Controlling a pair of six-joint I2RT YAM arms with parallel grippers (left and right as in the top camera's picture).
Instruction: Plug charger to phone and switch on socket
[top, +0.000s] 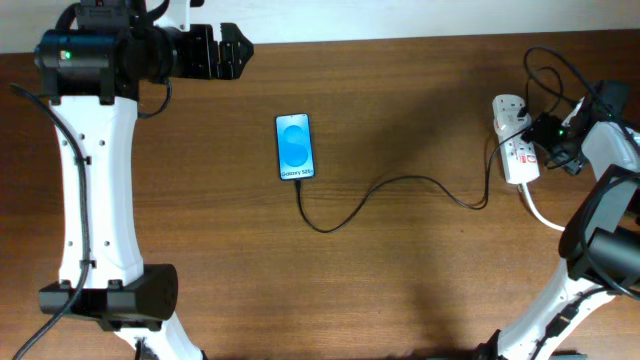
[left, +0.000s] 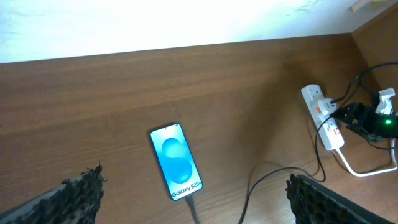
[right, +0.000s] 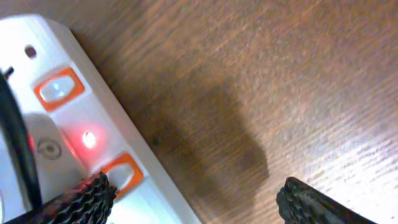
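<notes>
The phone lies flat mid-table with its blue "Galaxy S25+" screen up; it also shows in the left wrist view. The thin black charger cable runs from the phone's near end across to the white socket strip, where its plug end sits. In the right wrist view the socket shows orange-red switches and a lit red lamp. My right gripper is open right over the socket, one finger touching its edge by a switch. My left gripper is open and empty, high at the far left.
The socket's thick white cord curls toward the right arm. More black cables loop behind the socket. A pale wall edges the table's far side.
</notes>
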